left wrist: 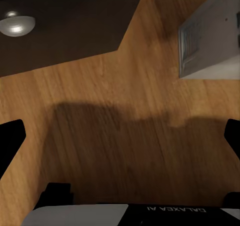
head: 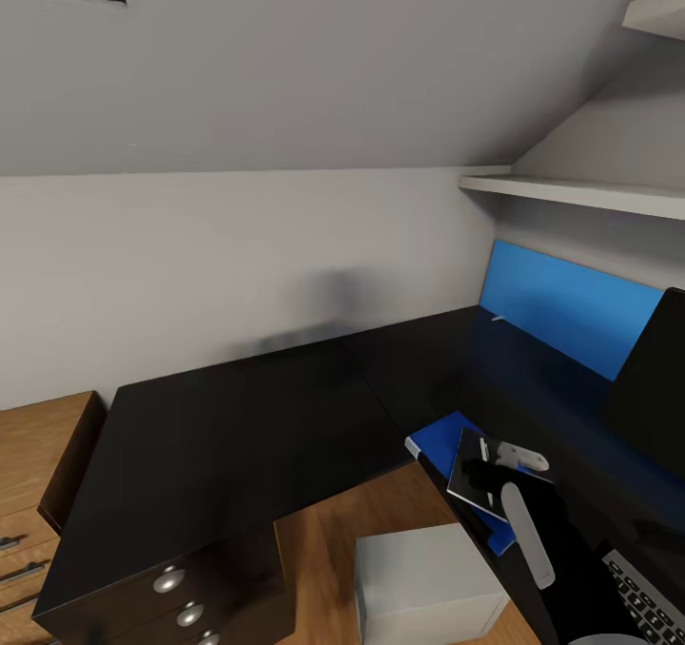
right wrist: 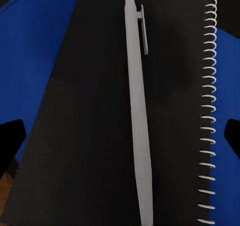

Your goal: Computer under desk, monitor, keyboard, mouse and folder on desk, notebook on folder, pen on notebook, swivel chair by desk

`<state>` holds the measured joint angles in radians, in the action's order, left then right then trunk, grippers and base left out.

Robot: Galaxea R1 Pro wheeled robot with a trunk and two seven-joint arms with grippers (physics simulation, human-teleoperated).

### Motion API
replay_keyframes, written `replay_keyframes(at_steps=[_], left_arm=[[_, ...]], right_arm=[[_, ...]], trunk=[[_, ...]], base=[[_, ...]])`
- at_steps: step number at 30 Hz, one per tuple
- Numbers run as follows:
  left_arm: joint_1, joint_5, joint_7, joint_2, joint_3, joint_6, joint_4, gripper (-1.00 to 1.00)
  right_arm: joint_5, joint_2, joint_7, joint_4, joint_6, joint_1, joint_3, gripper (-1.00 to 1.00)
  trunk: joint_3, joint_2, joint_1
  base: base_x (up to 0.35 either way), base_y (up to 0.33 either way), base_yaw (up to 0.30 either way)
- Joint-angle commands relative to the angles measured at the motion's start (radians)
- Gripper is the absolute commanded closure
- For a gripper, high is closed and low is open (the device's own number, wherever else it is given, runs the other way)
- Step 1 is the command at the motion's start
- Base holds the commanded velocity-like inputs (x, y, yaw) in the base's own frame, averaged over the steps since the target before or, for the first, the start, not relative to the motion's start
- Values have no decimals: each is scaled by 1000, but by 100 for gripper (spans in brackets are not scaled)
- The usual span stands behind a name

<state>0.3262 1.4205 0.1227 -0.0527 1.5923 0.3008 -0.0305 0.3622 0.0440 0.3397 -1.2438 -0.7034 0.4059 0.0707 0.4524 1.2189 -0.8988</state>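
On the glossy black L-shaped bench point(head: 238, 436), a slim pale grey pen point(right wrist: 139, 111) lies along a dark, wire-spiralled notebook point(right wrist: 90, 136) stacked on the flat blue folder point(right wrist: 35, 46), under the right tool point(right wrist: 120, 136), wide open and empty; the left tool point(left wrist: 120, 136), marked "GALAXEA AI", gapes over wood-grain floor point(left wrist: 100, 136).

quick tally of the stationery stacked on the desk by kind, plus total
folder: 1
notebook: 1
pen: 1
total: 3
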Motion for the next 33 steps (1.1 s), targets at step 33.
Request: replay_keyframes(at_steps=[33], left_arm=[[1, 5, 8, 9, 8, 1, -5, -100]], right_arm=[[9, -15, 12, -68, -6, 1, -2, -100]], trunk=[[-30, -111, 61]], base=[[-16, 0, 159]])
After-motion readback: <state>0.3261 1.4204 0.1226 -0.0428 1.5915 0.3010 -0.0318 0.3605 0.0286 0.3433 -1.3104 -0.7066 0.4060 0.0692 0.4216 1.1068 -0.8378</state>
